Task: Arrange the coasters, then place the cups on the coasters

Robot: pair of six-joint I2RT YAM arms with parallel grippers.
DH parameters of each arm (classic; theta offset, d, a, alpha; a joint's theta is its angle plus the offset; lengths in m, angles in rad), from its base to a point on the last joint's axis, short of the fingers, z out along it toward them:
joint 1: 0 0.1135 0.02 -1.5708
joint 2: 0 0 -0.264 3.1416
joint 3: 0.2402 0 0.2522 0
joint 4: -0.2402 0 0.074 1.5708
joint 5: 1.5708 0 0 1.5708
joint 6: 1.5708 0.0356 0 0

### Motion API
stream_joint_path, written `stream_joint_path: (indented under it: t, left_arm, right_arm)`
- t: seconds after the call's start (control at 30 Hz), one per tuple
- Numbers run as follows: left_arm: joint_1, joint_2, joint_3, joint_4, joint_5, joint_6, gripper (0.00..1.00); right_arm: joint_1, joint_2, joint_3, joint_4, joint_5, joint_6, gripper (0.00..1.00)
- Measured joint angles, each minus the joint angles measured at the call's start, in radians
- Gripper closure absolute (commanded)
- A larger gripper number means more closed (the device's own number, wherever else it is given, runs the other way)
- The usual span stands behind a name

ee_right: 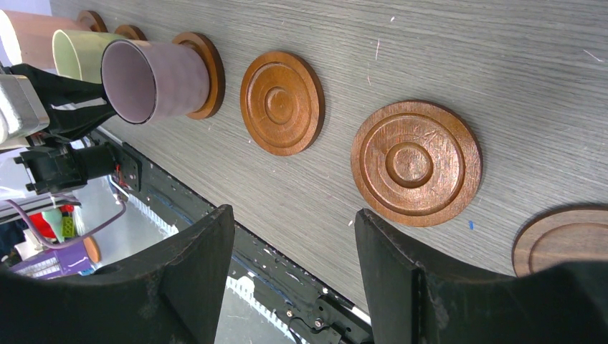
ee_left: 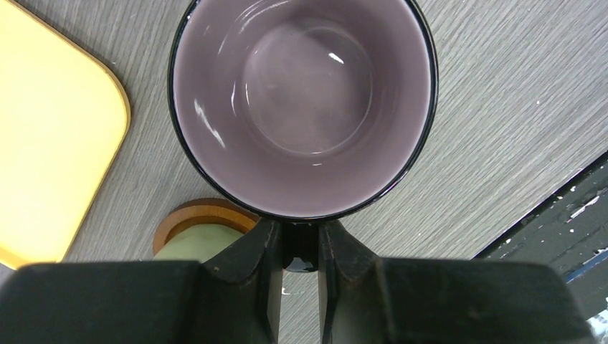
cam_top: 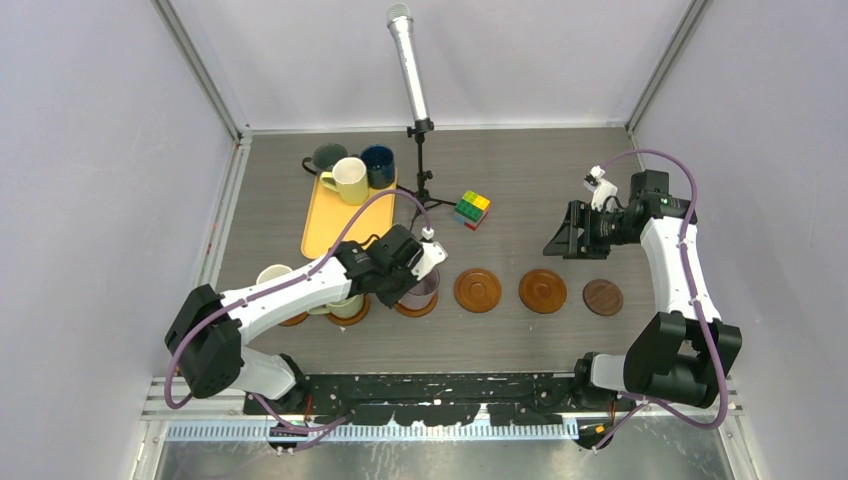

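My left gripper [ee_left: 300,252] is clamped on the mauve mug [ee_left: 301,100] handle. Mug is over the third coaster [ee_right: 206,70] from left, beside the green mug [ee_right: 79,54]; can't tell if it's seated. My right gripper [ee_right: 292,222] has fingers apart, empty, above the bare coasters [ee_right: 281,102].

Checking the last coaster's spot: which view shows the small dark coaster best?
Top external: the small dark coaster shows whole, at the row's right end. Right wrist catches only part at the frame edge; left wrist shows none.
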Motion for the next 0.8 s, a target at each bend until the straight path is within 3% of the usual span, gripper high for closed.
stream_joint_path:
  t: [0.1, 0.33, 0.5, 0.67, 0.8]
  left_arm:
    - [0.000, 0.000, 0.000, -0.006, 0.000, 0.002, 0.74]
    - [0.000, -0.014, 0.000, -0.025, -0.001, 0.004, 0.48]
    - [0.000, -0.044, 0.001, -0.039, 0.000, 0.005, 0.35]
    - [0.005, -0.071, 0.039, -0.087, 0.003, 0.036, 0.01]
    - [0.072, -0.110, 0.140, -0.137, 0.077, 0.105, 0.00]
  right_arm:
    - [0.000, 0.000, 0.000, 0.000, 0.000, 0.000, 0.33]
    - [0.000, 0.000, 0.000, 0.000, 0.000, 0.000, 0.33]
    - [0.000, 0.000, 0.000, 0.000, 0.000, 0.000, 0.33]
    - [0.000, 0.000, 0.000, 0.000, 0.000, 0.000, 0.32]
    - [0.000, 0.000, 0.000, 0.000, 0.000, 0.000, 0.32]
